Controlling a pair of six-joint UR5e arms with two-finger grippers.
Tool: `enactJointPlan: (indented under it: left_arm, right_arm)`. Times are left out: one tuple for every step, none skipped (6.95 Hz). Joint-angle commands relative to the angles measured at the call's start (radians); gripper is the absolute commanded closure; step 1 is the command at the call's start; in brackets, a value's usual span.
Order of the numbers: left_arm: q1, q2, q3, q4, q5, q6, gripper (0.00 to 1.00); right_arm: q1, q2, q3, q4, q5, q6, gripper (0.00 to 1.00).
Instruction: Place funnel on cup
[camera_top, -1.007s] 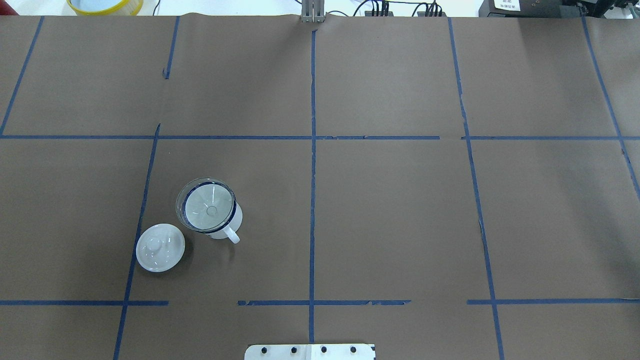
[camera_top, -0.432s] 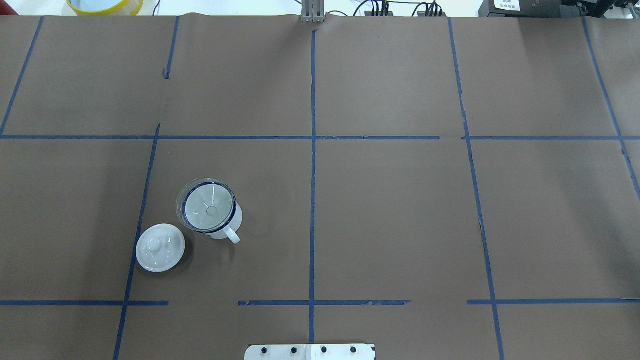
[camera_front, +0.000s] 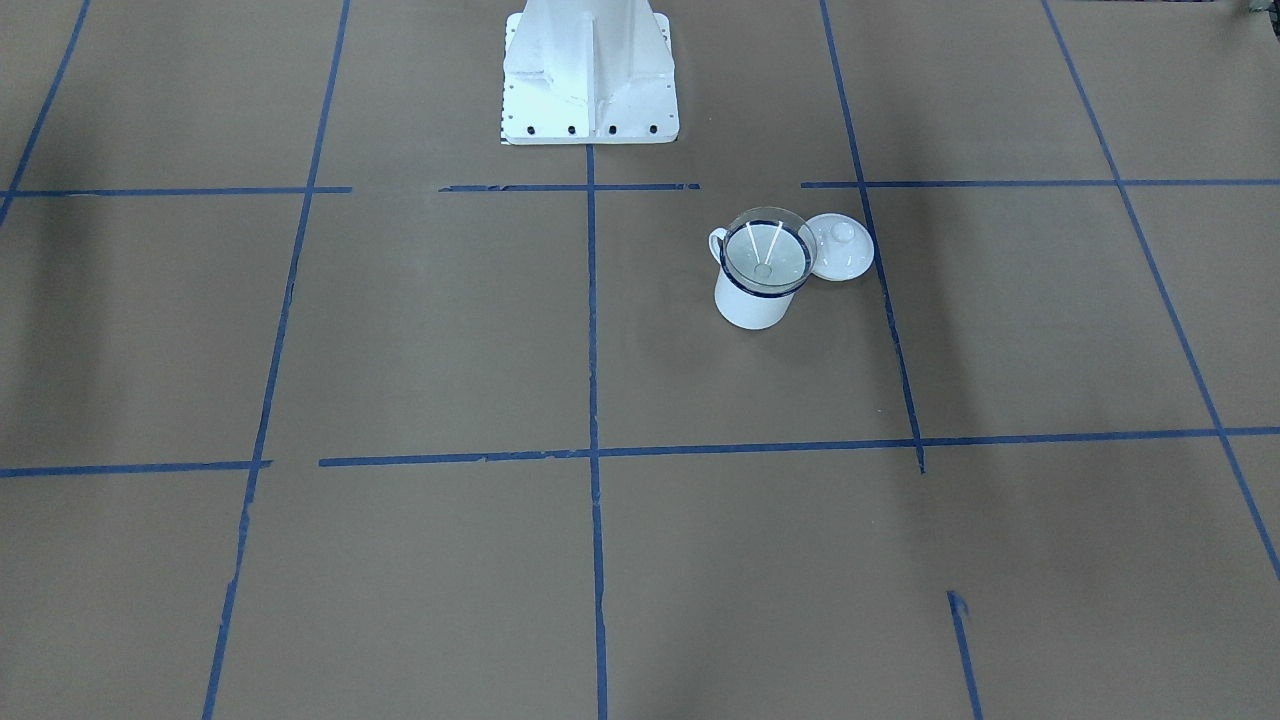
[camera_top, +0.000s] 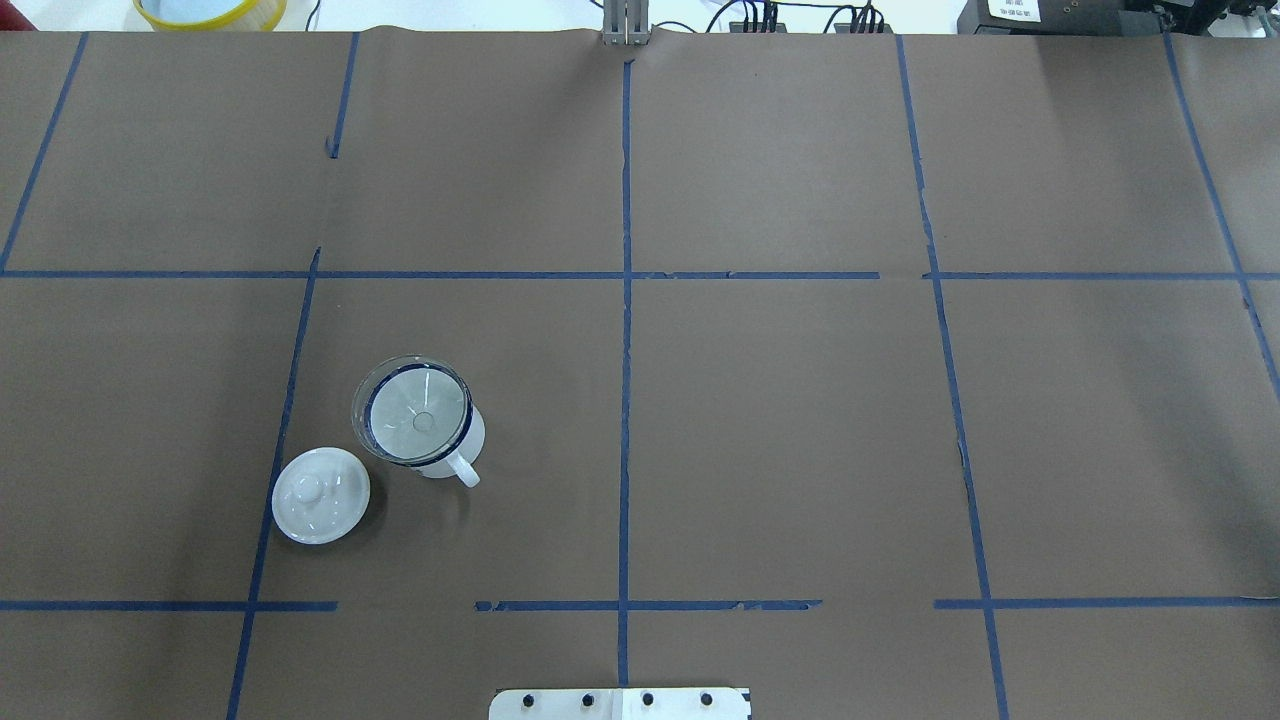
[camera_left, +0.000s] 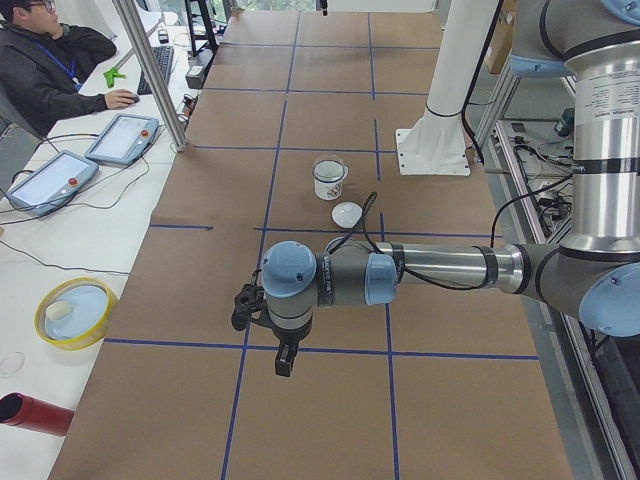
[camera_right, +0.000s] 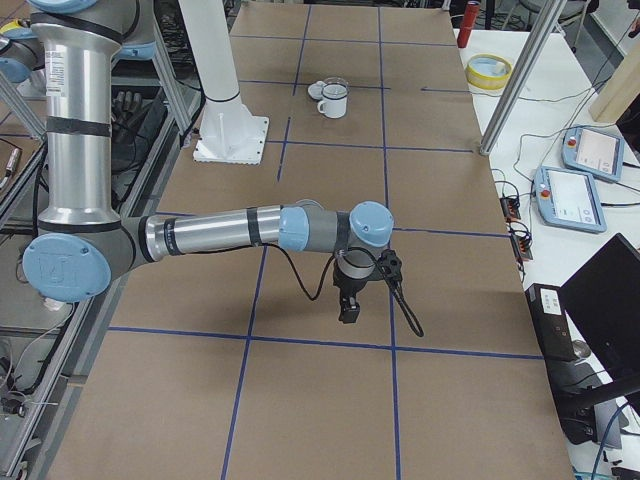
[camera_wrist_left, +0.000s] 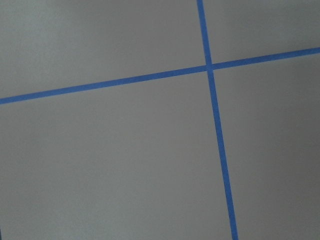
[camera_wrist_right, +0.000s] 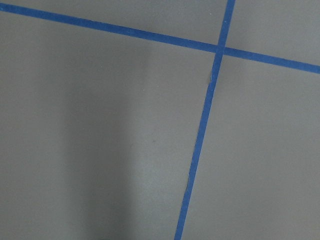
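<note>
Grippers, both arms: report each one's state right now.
Left gripper: open or closed cannot be told, seen only from a side view; empty, above the table.
Right gripper: open or closed cannot be told, seen only from a side view; empty, above the table.

table: one big flat table (camera_top: 800, 420), pretty much fully covered in brown paper (camera_front: 420, 330)
tape: blue tape lines (camera_top: 626, 400) stuck on the paper in a rough grid, a few with gaps or ragged ends
cup: white enamel cup (camera_front: 748, 305) with a dark blue rim, standing upright in the robot's left half, handle turned toward the robot
lid: round white knobbed lid (camera_top: 320, 496) lying just beside the cup, outer edge over a tape line
base plate: white bolted base plate (camera_front: 588, 122) on the centre line, robot's side
</note>
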Motion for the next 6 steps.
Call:
enactJointPlan:
  left_arm:
    - [0.001,0.001,0.012,0.003,-0.002,0.005,0.00]
    - [0.000,0.008,0.003,0.004,-0.002,0.008,0.00]
    - [0.001,0.011,0.001,0.001,-0.001,0.011,0.00]
    - [0.000,0.011,-0.012,-0.002,-0.001,0.011,0.00]
    - [0.000,0.010,-0.022,-0.004,-0.001,0.013,0.00]
    - [0.000,0.011,-0.038,-0.001,0.001,0.011,0.00]
  right_arm:
    - [0.000,0.000,0.000,0.000,0.000,0.000,0.00]
    - [0.000,0.000,0.000,0.000,0.000,0.000,0.00]
    - [0.000,0.000,0.000,0.000,0.000,0.000,0.00]
    - [0.000,0.000,0.000,0.000,0.000,0.000,0.00]
    - [0.000,0.000,-0.001,0.000,0.000,0.000,0.00]
    - [0.000,0.000,0.000,0.000,0.000,0.000,0.00]
